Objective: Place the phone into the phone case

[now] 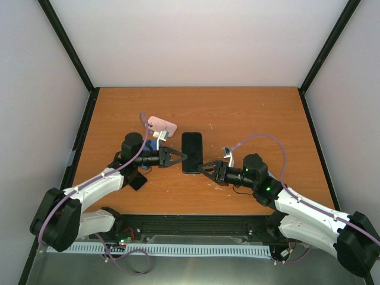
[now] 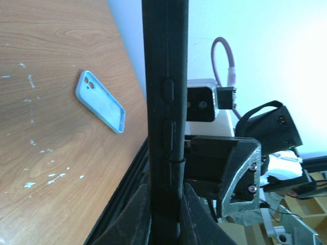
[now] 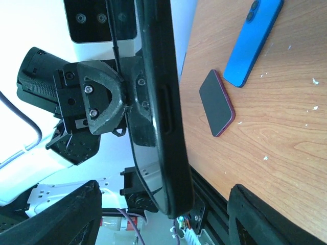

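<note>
Even, diffuse light fills the overhead view — the orange-brown surface reads bright and sharp, with only faint, soft shadows and slightly dimmer far corners. Both wrist views are backlit: the white wall behind blows out to glare, and the dark phone, close to the lens, turns almost to silhouette — its near end soft and out of focus.

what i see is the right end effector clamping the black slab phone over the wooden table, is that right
No, the left end effector clamps the black slab phone over the wooden table. The right wrist view shows it gripping the phone's edge, with the right end effector open.
</note>
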`<state>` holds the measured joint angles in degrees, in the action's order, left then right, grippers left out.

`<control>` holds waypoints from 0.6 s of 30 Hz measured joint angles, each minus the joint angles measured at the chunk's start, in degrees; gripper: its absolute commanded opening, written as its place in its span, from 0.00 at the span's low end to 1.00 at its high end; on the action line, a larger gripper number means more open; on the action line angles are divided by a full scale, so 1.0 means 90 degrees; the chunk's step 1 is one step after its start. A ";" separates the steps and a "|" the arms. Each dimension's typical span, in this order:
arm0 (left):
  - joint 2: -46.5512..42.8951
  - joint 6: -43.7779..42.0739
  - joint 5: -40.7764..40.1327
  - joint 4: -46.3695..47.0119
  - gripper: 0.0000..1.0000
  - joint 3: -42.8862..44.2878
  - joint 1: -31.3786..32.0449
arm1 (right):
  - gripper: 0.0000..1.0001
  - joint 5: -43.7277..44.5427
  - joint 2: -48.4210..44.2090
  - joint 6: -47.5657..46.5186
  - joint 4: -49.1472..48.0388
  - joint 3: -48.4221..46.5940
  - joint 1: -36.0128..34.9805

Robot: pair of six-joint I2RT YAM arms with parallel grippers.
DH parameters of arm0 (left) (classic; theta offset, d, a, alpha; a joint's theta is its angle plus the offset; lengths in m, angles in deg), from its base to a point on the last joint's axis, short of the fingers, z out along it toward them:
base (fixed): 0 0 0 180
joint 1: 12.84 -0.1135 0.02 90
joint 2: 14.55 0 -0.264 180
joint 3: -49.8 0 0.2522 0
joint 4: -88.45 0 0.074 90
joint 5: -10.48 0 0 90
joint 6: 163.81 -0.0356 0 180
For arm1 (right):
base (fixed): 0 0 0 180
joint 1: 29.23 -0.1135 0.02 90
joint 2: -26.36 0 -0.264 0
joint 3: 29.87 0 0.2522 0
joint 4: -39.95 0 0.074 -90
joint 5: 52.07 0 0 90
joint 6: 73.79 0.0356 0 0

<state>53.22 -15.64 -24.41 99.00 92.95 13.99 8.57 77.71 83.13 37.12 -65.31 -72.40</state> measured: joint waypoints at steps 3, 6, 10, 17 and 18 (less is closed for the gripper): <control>0.0087 0.0318 0.0095 0.0471 0.00 -0.0046 0.0000 | 0.62 0.0000 0.0022 -0.0002 -0.0058 -0.0002 0.0000; 0.0119 0.0486 0.0119 0.0704 0.00 -0.0058 0.0000 | 0.48 0.0007 0.0066 0.0005 -0.0148 -0.0005 0.0000; 0.0126 0.0498 0.0109 0.0767 0.00 -0.0061 0.0000 | 0.24 0.0005 0.0192 0.0129 -0.0393 -0.0041 0.0000; 0.0364 -0.0185 -0.0126 -0.0182 0.00 0.0236 -0.0027 | 0.03 0.0107 0.0393 0.0413 -0.0335 -0.0063 0.0012; 0.0401 -0.0325 -0.0172 -0.0406 0.00 0.0321 -0.0017 | 0.03 0.0155 0.0401 0.0437 -0.0260 -0.0063 0.0012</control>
<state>56.83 -18.56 -25.96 95.35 95.83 13.84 9.97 81.32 87.06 34.78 -65.87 -72.29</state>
